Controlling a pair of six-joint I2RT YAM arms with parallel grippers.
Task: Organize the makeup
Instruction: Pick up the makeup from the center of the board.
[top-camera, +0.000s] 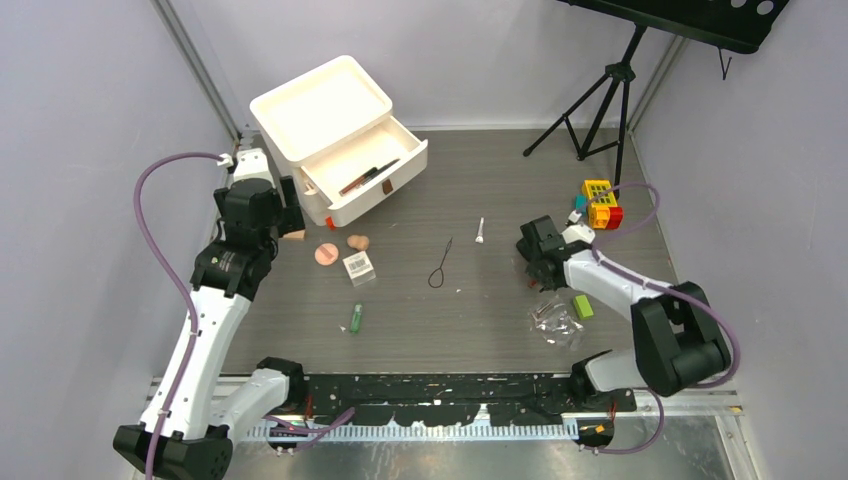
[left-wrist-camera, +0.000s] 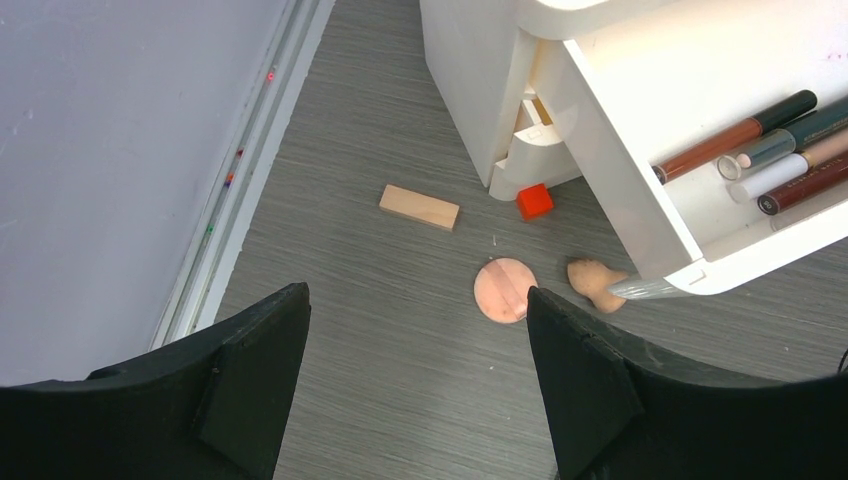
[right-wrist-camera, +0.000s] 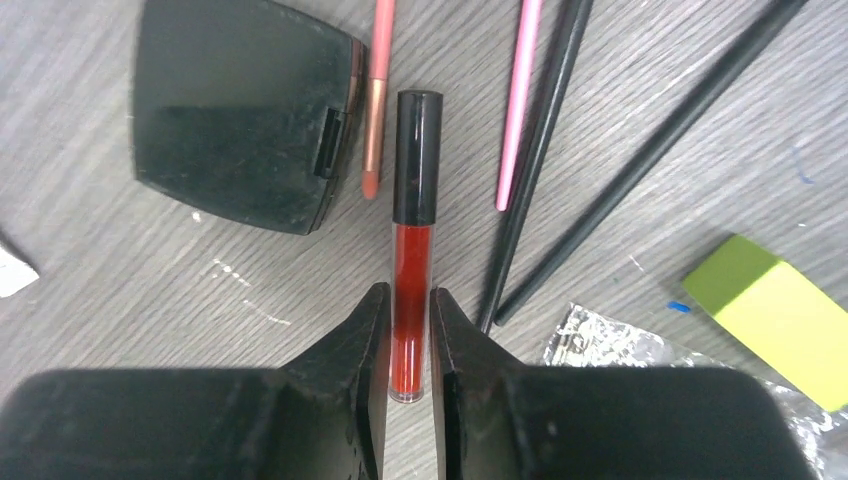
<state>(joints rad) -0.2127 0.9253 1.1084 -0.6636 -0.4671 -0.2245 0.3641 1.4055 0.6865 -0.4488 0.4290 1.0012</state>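
My right gripper (right-wrist-camera: 408, 290) (top-camera: 528, 262) is shut on the lower end of a red lip-gloss tube (right-wrist-camera: 411, 240) with a black cap, which lies flat on the table. A black compact (right-wrist-camera: 240, 110), a thin peach pencil (right-wrist-camera: 374, 100), a pink brush handle (right-wrist-camera: 518, 100) and black sticks (right-wrist-camera: 650, 150) lie around it. My left gripper (left-wrist-camera: 415, 290) (top-camera: 290, 215) hangs open over bare table near the pink round puff (left-wrist-camera: 503, 290) and a peach sponge (left-wrist-camera: 595, 280). Pencils (left-wrist-camera: 740, 135) lie in the open drawer (top-camera: 365, 180). A clear barcoded box (top-camera: 359, 266), a green tube (top-camera: 356, 318) and a white tube (top-camera: 480, 231) lie mid-table.
A wooden block (left-wrist-camera: 420, 207) and a small red cube (left-wrist-camera: 534, 201) sit by the white organizer (top-camera: 320, 105). Toy blocks (top-camera: 600, 203), a green block (top-camera: 582, 307), crumpled wrap (top-camera: 556, 322) and a black wire loop (top-camera: 440, 268) are on the table. A tripod (top-camera: 600, 100) stands at the back right.
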